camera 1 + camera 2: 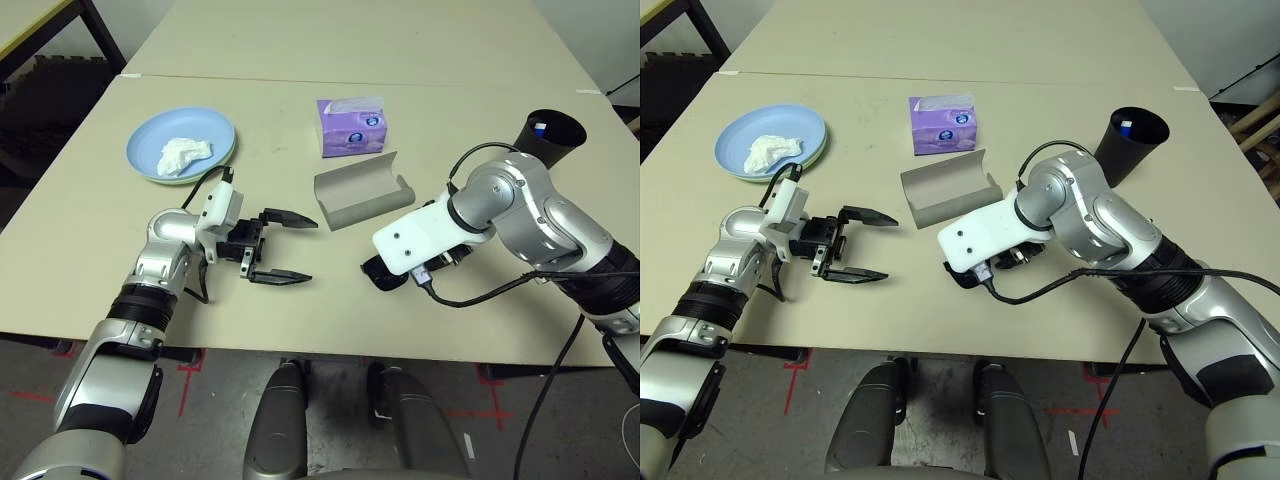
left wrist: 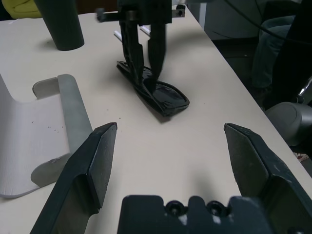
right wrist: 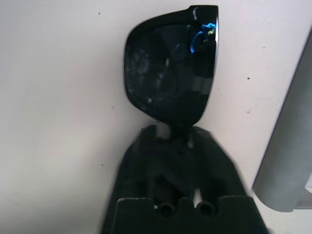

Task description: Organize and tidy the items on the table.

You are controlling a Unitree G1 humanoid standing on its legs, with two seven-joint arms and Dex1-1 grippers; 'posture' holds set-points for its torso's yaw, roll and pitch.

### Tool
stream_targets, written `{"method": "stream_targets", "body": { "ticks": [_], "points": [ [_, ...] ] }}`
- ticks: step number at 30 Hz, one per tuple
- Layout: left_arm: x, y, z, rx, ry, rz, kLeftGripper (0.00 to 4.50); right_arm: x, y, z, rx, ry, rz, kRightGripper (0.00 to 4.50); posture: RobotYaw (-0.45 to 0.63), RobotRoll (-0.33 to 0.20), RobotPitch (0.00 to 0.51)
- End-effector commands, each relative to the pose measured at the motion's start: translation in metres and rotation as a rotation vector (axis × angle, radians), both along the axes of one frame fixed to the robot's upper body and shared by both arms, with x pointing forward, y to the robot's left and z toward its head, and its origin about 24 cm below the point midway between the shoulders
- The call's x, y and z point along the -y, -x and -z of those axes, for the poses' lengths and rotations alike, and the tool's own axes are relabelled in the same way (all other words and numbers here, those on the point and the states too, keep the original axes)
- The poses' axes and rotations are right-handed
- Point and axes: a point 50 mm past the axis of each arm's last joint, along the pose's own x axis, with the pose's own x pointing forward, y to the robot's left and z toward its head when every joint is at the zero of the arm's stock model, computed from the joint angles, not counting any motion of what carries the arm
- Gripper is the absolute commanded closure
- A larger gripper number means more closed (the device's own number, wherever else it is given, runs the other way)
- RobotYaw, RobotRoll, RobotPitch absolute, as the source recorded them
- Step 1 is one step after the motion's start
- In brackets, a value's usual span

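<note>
Beige table (image 1: 300, 310); items spread across its near half.

Right claw (image 2: 146, 80): pointing steeply down near the table's front edge, right of centre; its 2 fingers still part open, closing on the black sunglasses (image 3: 170, 73) at the bridge between the lenses; sunglasses lie flat on the table, 1 dark lens showing clear of the fingers in the right wrist view.

Left claw (image 1: 280, 248): level, just above the table, pointing right toward the sunglasses; its 2 fingers spread wide, nothing between them; well apart from the sunglasses.

Grey glasses case (image 1: 362, 190): lying open, just far of the right claw, between the 2 arms; curved lid raised; inside looks bare.

Purple tissue box (image 1: 351, 126): far of the case, near it, not touching.

Light blue plate (image 1: 150, 135): far left; resting on a pale green plate (image 1: 226, 152), only a thin green edge visible at its right side; crumpled white tissue (image 1: 184, 154) in the blue plate.

Black cup (image 1: 548, 140): far right, upright, beyond the right arm's elbow; something white and blue inside at the rim, too small to tell what.

Small white pens (image 2: 118, 34): seen faintly on the table behind the right claw in the left wrist view; count unclear.
</note>
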Motion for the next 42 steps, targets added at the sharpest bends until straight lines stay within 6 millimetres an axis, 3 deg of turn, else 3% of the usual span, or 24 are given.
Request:
{"method": "stream_targets", "body": {
  "ticks": [1, 6, 11, 16, 24, 35, 42],
  "points": [
    [0.002, 0.002, 0.0, 0.008, -0.017, 0.022, 0.0, 0.003, 0.001, 0.007, -0.028, 0.024, 0.005, 4.09, 0.14, 0.0, 0.202],
    [0.001, 0.002, 0.0, 0.004, -0.019, 0.02, 0.0, 0.002, -0.002, 0.0, -0.014, 0.011, 0.0, 4.08, 0.13, 0.0, 0.2],
    [0.001, 0.001, 0.0, 0.001, -0.022, 0.019, 0.0, 0.0, -0.003, -0.018, 0.01, -0.013, -0.016, 4.1, 0.12, 0.0, 0.196],
    [0.001, 0.0, 0.0, 0.0, -0.026, 0.019, 0.0, 0.003, -0.003, -0.049, 0.041, -0.06, -0.032, 4.13, 0.11, 0.0, 0.191],
    [0.002, 0.0, 0.001, -0.003, -0.029, 0.021, 0.0, 0.003, -0.015, -0.075, 0.096, -0.09, -0.023, 4.14, 0.1, 0.0, 0.189],
    [0.0, 0.0, 0.003, -0.009, -0.033, 0.014, 0.0, -0.012, -0.056, -0.073, 0.202, -0.09, 0.012, 4.14, 0.11, 0.0, 0.193],
    [-0.002, -0.003, 0.0, -0.001, 0.006, -0.047, 0.0, -0.017, -0.065, -0.067, 0.217, -0.094, 0.012, 4.14, 0.12, 0.0, 0.202]
  ]
}}
